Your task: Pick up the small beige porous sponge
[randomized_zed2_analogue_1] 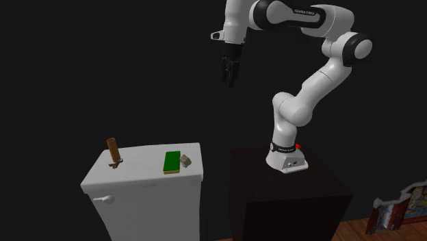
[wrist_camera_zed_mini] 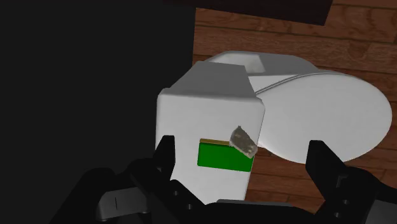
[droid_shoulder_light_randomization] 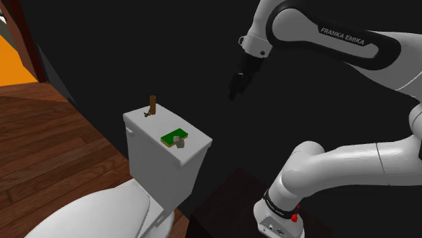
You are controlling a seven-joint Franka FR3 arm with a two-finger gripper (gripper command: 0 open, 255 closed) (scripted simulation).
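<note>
The small beige porous sponge (droid_shoulder_light_randomization: 179, 142) (randomized_zed2_analogue_1: 185, 161) lies on the white toilet tank lid (droid_shoulder_light_randomization: 152, 128) (randomized_zed2_analogue_1: 140, 171), touching the edge of a flat green sponge (droid_shoulder_light_randomization: 173, 136) (randomized_zed2_analogue_1: 172, 163). My black gripper (droid_shoulder_light_randomization: 235, 88) (randomized_zed2_analogue_1: 229, 72) hangs open in the air, well above the tank and off toward the arm's stand. In the wrist view the beige sponge (wrist_camera_zed_mini: 243, 141) appears far below, between the spread fingers of the gripper (wrist_camera_zed_mini: 242, 145), next to the green sponge (wrist_camera_zed_mini: 222, 156). Nothing is held.
A brown upright cylinder (droid_shoulder_light_randomization: 153, 105) (randomized_zed2_analogue_1: 113, 152) stands at the far end of the lid. The white toilet bowl (droid_shoulder_light_randomization: 101, 213) (wrist_camera_zed_mini: 324, 114) sits in front of the tank on a wooden floor (droid_shoulder_light_randomization: 47, 135). The arm's dark stand (randomized_zed2_analogue_1: 287, 195) is beside the tank. Black area surrounds it.
</note>
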